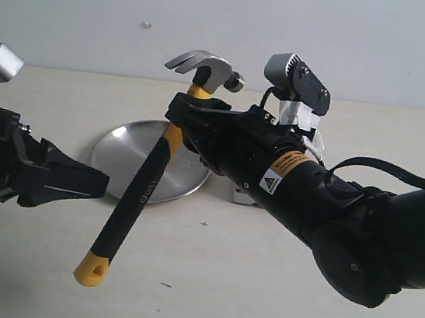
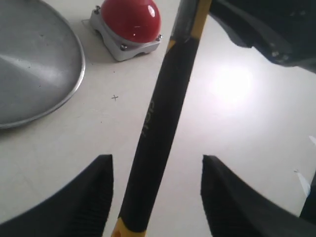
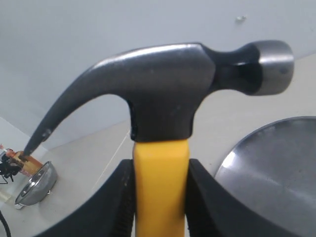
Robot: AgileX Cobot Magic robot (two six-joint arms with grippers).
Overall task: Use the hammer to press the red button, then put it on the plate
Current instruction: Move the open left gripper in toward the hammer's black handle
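"Now, entry one: right gripper (image 3: 160,197)?"

"Pinching the hammer (image 1: 146,186) on the yellow neck, just under the steel head (image 3: 163,89). Both fingers (image 3: 121,197) are pressed against the yellow. The head is uppermost, claw to one side, striking face to the other."

"Entry two: left gripper (image 2: 156,160)?"

"Spread wide. The black handle (image 2: 158,123) is still ahead of its two fingertips (image 2: 89,197), with a gap showing, so no contact."

"Lie of the hammer from the hands?"

"Tilted. From the right gripper it slopes down past the left fingertips in the exterior view, and the yellow looped end (image 1: 92,269) is lowest. Whether that end touches the table (image 1: 258,290), I cannot tell."

"Entry three: plate (image 1: 120,147)?"

"Flat on the table, behind the handle and beyond the left gripper. The hammer is not on it."

"Entry four: red button (image 2: 131,19)?"

"On its grey base (image 2: 126,47), just beside the plate's rim and apart from the hammer."
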